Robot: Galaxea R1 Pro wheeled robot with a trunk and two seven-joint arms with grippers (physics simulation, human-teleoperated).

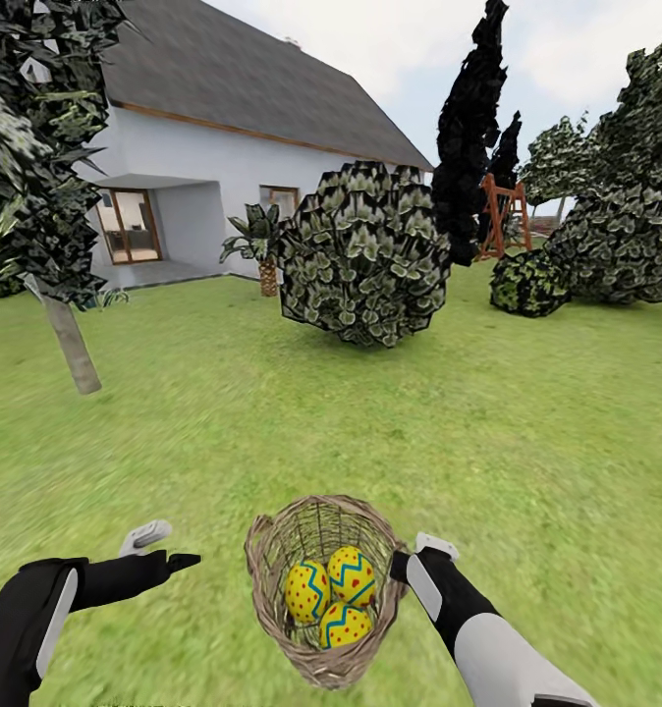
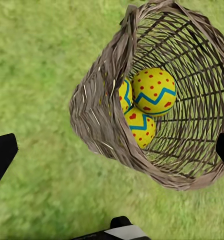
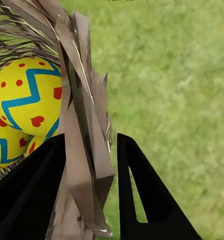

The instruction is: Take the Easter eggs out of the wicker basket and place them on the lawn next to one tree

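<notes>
Wicker is what we are gripping: the right gripper straddles the rim of the wicker basket, one finger inside the wall and one outside, pinching the woven edge. From the head view the basket looks tilted and possibly lifted off the lawn, though we cannot tell for certain. All three Easter eggs lie clustered together at the basket's bottom, touching one another. Our left gripper hangs beside the basket on its far side from the right arm, fingers spread and holding nothing.

We judge the step in hand to be carrying the basket, eggs and all, toward a tree. The grey-trunked tree stands well beyond the basket, toward the white house. The next move calls for driving there while keeping the basket steady, so no egg rolls over the rim, before lifting each egg out beside the trunk.
</notes>
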